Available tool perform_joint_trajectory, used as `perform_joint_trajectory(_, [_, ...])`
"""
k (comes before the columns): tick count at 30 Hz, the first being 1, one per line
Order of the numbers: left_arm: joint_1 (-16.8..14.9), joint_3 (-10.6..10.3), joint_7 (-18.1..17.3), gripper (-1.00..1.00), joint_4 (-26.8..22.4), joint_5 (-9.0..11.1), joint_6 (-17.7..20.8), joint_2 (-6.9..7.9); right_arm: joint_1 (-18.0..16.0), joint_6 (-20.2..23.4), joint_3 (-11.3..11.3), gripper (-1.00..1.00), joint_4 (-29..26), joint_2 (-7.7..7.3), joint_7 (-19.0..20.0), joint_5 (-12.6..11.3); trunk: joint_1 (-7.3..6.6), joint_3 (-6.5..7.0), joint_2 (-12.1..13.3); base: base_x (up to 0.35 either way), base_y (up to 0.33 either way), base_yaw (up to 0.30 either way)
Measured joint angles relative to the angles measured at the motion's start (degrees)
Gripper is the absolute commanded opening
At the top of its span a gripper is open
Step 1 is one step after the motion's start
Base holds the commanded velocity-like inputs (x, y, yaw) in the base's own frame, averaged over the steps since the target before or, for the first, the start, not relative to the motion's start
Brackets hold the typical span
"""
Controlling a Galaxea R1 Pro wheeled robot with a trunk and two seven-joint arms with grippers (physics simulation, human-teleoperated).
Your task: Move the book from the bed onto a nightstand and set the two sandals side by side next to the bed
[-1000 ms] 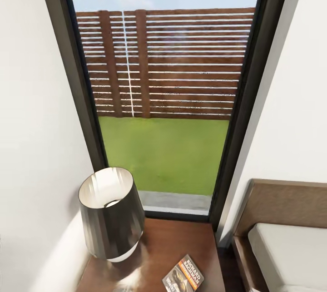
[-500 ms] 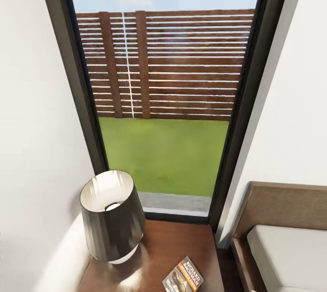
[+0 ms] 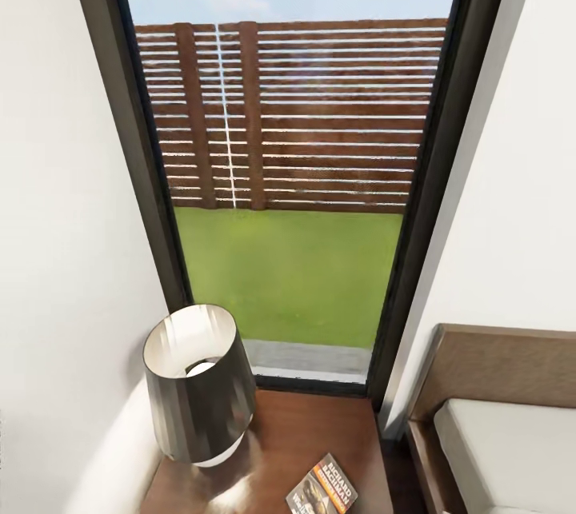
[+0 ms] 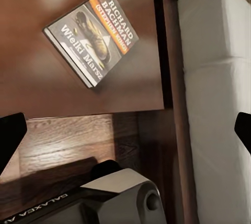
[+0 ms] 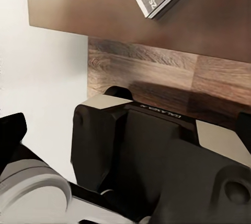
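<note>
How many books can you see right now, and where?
1. The book lies flat on the nightstand, near the corner towards the bed, in front of the lamp. Others could lie on the unseen part of the bed.

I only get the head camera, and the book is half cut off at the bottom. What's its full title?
Observer: The left wrist view shows the whole book: "Wielki Marsz", beneath "Richard Bachman".
Operator: Is it hanging off the nightstand?
Observer: No, it lies flat on the nightstand, inside the front edge.
Operator: Is a claw holding it?
Observer: No. The left gripper is open, with nothing between its fingers.
</note>
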Motion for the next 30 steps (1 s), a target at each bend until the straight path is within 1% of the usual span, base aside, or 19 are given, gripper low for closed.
perform_joint_trajectory(5, [0.03,0.0,-0.14,1.0,0.52,0.07,-0.08,0.52,-0.01,0.0,0.0,1.0,0.03,0.0,-0.01,-0.02,-1.1,0.9,2.01,0.0,0.0,0.0])
perform_joint_trajectory(8, [0.07,0.0,-0.17,1.0,2.72,0.13,-0.55,1.18,0.04,0.0,0.02,1.0,0.5,0.0,-0.01,-0.02,-1.76,1.44,3.21,0.0,0.0,0.0])
perform_joint_trajectory(10, [0.08,-0.01,-0.17,1.0,4.6,0.24,-1.22,1.55,0.06,-0.04,0.05,1.0,1.93,-0.01,-0.02,-0.02,-2.2,1.8,4.01,0.0,0.0,0.0])
perform_joint_trajectory(12, [0.09,-0.02,-0.15,1.0,7.29,0.29,-2.58,1.71,0.11,-1.05,0.07,1.0,4.42,-0.01,-0.07,-0.03,-2.64,2.15,4.82,0.0,0.0,0.0])
perform_joint_trajectory(14, [0.28,-0.01,-0.15,1.0,8.88,0.37,-4.38,1.78,0.13,-3.78,0.07,1.0,7.08,-0.02,-0.09,-0.05,-3.08,2.51,5.62,0.0,0.0,0.0])
perform_joint_trajectory(15, [0.89,-0.11,-0.14,1.0,9.43,0.37,-5.54,1.83,0.19,-6.02,0.19,1.0,8.59,-0.03,-0.15,-0.04,-3.3,2.69,6.02,0.0,0.0,0.0])
perform_joint_trajectory(16, [1.4,-0.07,-0.14,1.0,9.63,0.39,-6.05,1.85,0.18,-7.26,0.14,1.0,9.3,-0.03,-0.16,-0.05,-3.52,2.87,6.42,0.0,0.0,0.0])
perform_joint_trajectory(18, [3.71,-0.18,-0.11,1.0,10.07,0.36,-7.26,1.96,0.19,-10.74,0.15,1.0,10.99,-0.05,-0.18,-0.1,-3.96,3.23,7.23,0.0,0.0,0.0])
perform_joint_trajectory(20, [4.83,0.03,0.01,1.0,10.21,0.41,-7.68,1.99,0.19,-12.05,0.13,1.0,11.57,-0.04,-0.2,-0.13,-4.4,3.59,8.03,0.0,0.0,0.0])
perform_joint_trajectory(23, [5.67,0.07,0.27,1.0,10.27,0.36,-7.99,1.99,0.18,-13.08,0.14,1.0,12.02,-0.05,-0.2,-0.15,-4.4,3.6,8.05,0.0,0.0,0.0])
perform_joint_trajectory(30, [5.95,0.14,0.38,1.0,10.27,0.26,-8.04,1.87,0.2,-13.44,0.13,1.0,12.17,-0.09,-0.2,-0.15,-4.4,3.6,8.05,0.0,0.0,0.0])
